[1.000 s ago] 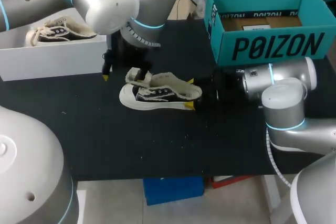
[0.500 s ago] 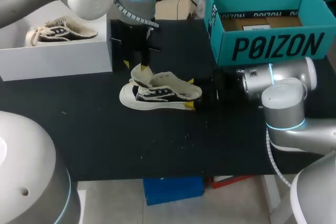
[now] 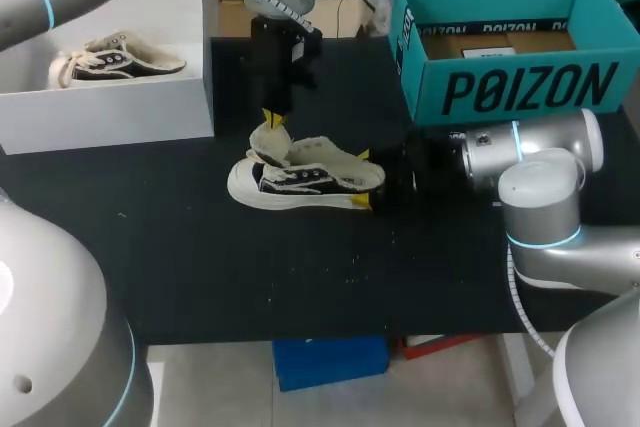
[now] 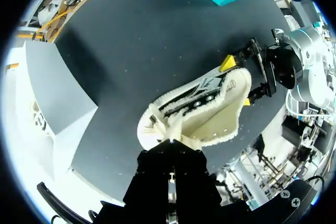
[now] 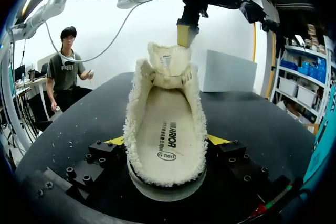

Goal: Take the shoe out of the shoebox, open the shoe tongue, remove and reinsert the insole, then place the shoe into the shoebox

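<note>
Head view shows you the shoe (image 3: 305, 179) on the worktop (image 3: 200, 267), long axis left to right, its heel clamped in the right gripper (image 3: 362, 179). Your left gripper (image 3: 272, 119) hangs just above the raised tongue (image 3: 268, 140); you cannot tell whether it grips.

Black table (image 3: 300, 277), teal box (image 3: 520, 87) at its far right corner
</note>
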Tool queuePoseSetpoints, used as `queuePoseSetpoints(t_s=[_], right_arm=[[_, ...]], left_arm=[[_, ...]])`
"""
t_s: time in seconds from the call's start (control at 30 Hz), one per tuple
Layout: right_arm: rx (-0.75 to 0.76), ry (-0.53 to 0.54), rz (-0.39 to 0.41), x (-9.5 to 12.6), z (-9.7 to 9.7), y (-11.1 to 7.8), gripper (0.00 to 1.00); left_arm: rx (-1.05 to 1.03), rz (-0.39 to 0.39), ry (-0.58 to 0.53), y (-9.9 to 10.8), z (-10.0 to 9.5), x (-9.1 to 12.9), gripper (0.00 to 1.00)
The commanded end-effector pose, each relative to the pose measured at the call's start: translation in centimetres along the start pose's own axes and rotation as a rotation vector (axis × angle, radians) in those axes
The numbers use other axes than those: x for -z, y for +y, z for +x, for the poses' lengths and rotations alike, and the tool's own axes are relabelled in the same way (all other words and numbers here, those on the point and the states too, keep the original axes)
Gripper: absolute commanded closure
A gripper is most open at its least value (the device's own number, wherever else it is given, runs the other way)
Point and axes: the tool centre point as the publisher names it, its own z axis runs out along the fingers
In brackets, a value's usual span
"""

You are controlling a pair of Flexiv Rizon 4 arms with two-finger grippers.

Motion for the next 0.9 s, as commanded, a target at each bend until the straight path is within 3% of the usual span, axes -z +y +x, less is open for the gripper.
queuePoseSetpoints(t_s=[0.03, 0.1, 0.27, 0.47, 0.63, 0.73, 0.9], right_arm=[[-0.001, -0.001, 0.0, -0.1, -0.1, -0.2, 1.0], [-0.001, -0.001, 0.0, -0.1, -0.1, -0.2, 1.0], [-0.001, -0.001, 0.0, -0.1, -0.1, -0.2, 1.0], [-0.001, -0.001, 0.0, -0.1, -0.1, -0.2, 1.0], [-0.001, -0.001, 0.0, -0.1, -0.1, -0.2, 1.0], [-0.001, -0.001, 0.0, -0.1, -0.1, -0.2, 1.0], [-0.001, -0.001, 0.0, -0.1, -0.1, -0.2, 1.0]], left_arm=[[-0.125, -0.111, 0.043, -1.7, -0.1, 0.2, 1.0], [-0.246, -0.098, -0.076, -2.2, 0.4, 0.8, 1.0], [-0.503, 0.067, -0.073, -2.8, 1.6, 1.4, 1.0], [-0.689, 0.22, -0.005, -3.0, 3.0, 1.4, 1.0], [-0.765, 0.344, 0.09, -3.0, 3.0, 1.0, 1.0], [-0.826, 0.371, 0.182, -3.0, 3.0, 0.8, 1.0], [-0.826, 0.371, 0.182, -3.0, 3.0, 0.8, 1.0]])
